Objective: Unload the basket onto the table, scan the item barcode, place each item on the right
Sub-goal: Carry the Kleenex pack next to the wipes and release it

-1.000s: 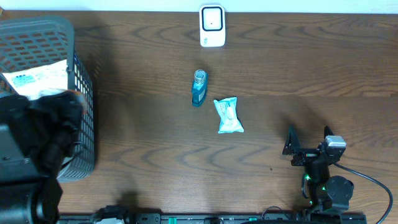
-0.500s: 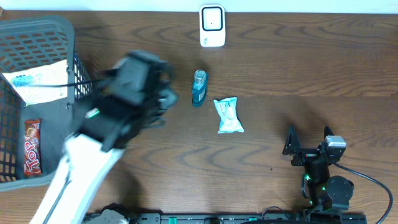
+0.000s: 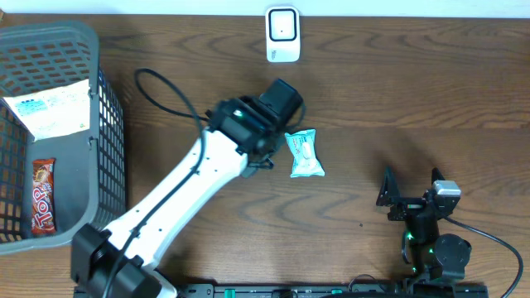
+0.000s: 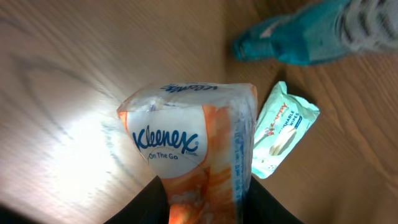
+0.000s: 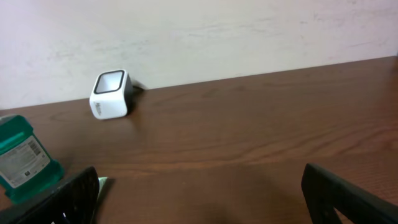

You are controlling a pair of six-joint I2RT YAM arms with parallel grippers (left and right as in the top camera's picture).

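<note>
2-arm scanning station, shown in overhead and both wrist views.

- **Left arm:** It is extended from the near left corner across the wooden table (image 3: 431, 74) toward its centre. The left gripper (image 4: 208, 202) is closed to a narrow gap on a Kleenex tissue pack (image 4: 186, 140). The pack is clamped at its lower end between the 2 dark fingers (image 4: 149, 205).
- **Tissue pack:** It is held clear of the tabletop with its "On The Go" face turned to the wrist camera. No barcode can be made out on that face. In the overhead view the pack is hidden beneath the gripper body.
- **Nearby items:** Just beside the held pack a teal wipes packet (image 3: 304, 154) is seen lying flat on the table. A blue-green bottle (image 5: 22, 158) is seen next to it, blurred in the left wrist view.
- **Scanner:** The white scanner (image 3: 282, 35) is set at the far edge of the table, apart from the gripper and beyond it.
- **Right arm:** The right gripper (image 3: 411, 189) is parked near the front right, its jaws spread wide with nothing between them.
- **Basket:** A grey basket (image 3: 112, 124) is placed at the left edge. 1 white packet (image 3: 50, 108) and 1 Top bar (image 3: 43, 194) are contained in it.
</note>
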